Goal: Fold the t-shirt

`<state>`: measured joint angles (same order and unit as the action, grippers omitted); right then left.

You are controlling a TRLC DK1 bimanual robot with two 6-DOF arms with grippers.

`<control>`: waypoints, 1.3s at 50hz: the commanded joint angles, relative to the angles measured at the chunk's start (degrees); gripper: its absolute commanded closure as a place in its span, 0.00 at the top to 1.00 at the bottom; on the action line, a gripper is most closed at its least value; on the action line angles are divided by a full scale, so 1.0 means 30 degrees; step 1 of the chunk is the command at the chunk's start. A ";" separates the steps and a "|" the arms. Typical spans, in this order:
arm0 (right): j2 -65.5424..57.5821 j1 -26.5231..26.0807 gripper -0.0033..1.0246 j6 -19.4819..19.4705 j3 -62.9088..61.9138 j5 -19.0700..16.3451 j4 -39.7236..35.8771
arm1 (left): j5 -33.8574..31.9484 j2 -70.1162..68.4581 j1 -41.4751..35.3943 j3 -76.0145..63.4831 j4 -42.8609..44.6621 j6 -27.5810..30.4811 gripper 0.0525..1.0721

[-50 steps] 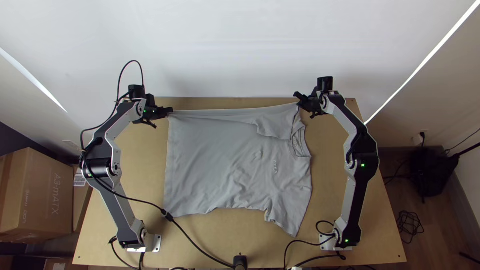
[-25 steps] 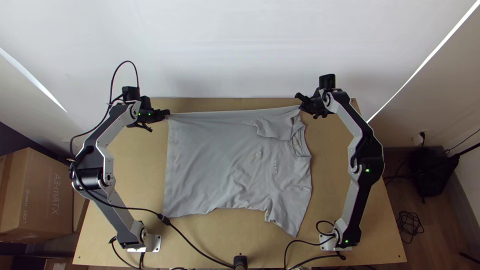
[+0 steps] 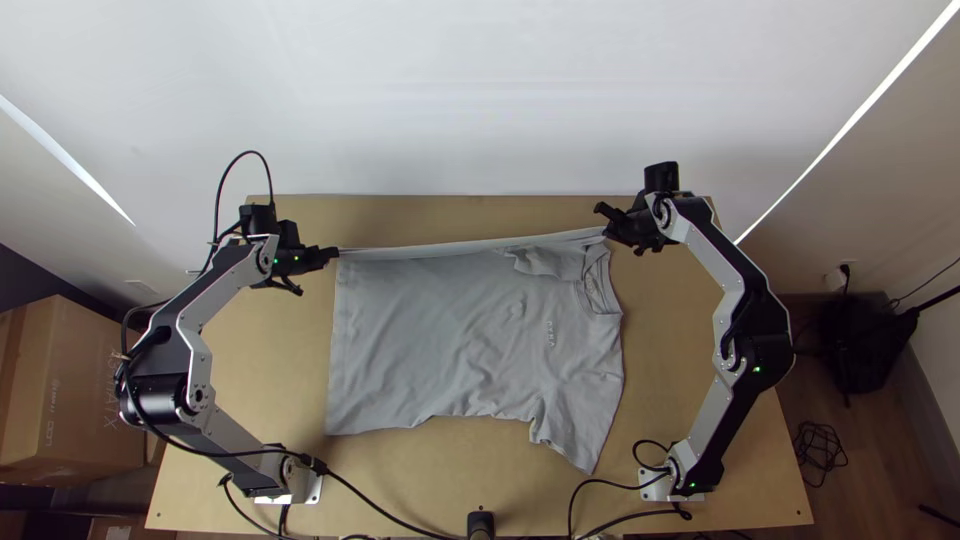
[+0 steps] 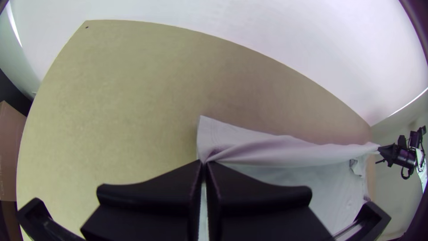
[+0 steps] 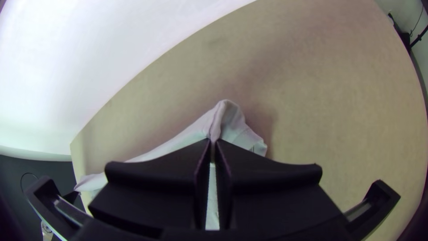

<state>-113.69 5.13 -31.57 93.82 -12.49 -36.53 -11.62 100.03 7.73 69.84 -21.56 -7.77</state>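
Beside the table [image 3: 660,370], cardboard box [image 3: 75,400].

Free room is offered by a bare strip of counter [image 3: 450,209] between the far edge of the t-shirt [image 3: 450,340] and the wall [image 3: 480,100]. Passage is also given beside the hem and the collar, bounded outward by the left arm [image 3: 222,277] and right arm [image 3: 715,250]; the near strip is crossed by a black cable [image 3: 318,466].
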 commanded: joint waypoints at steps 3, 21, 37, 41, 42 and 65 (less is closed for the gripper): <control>0.1363 -0.0009 0.03 0.0212 -0.1830 0.0267 0.0196 | -0.0141 -0.1233 -0.0144 -0.1689 0.0625 -0.0428 0.02; 0.2388 0.0254 0.30 0.0241 -0.4994 0.0267 0.0694 | 0.0620 -0.3196 -0.1199 -0.5234 0.3291 -0.0867 0.10; 0.4293 -0.0976 0.96 0.0739 -0.5961 -0.2018 -0.2793 | 0.0679 -0.4075 -0.0115 -0.4795 0.1387 -0.0047 0.87; 0.5699 -0.1386 0.96 0.1794 -0.6488 -0.2018 -0.3965 | 0.0650 -0.4515 0.0530 -0.4766 0.1240 0.0041 0.94; 0.6168 -0.1533 0.96 0.1823 -0.6811 -0.2018 -0.3935 | 0.0650 -0.4690 0.0589 -0.4795 0.1211 0.0158 0.94; 1.1471 -0.4462 0.95 0.5895 -1.2846 -0.2575 -0.8564 | -0.0083 -1.0608 0.1321 -0.4883 -0.2656 0.1653 0.94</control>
<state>-79.90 -7.42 -16.97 60.36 -19.57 -58.98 -11.00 70.57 11.03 54.70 -27.35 -4.49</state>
